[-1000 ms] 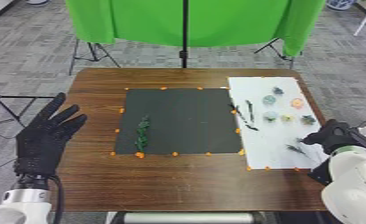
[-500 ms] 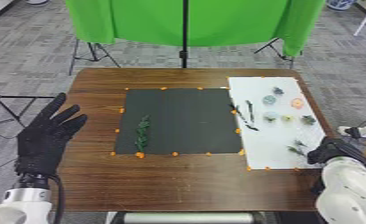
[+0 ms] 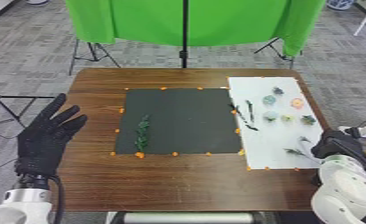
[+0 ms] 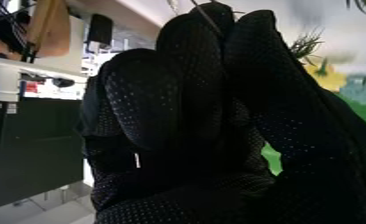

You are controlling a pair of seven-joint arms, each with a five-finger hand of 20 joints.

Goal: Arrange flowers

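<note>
While grey floor surrounds the table, the left hand spreads empty, right hand's grip unclear.

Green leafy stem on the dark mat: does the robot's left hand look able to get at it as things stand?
Probably yes. The left hand is open, to the left of the dark mat, and nothing seems to stand between it and the stem.

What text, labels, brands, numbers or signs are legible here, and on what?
None legible.
Black mat, white sheet, brown table: no lettering I can make out.
Right wrist view, background: small pale patch and red-and-white patches, too blurred to tell if they carry print.
</note>
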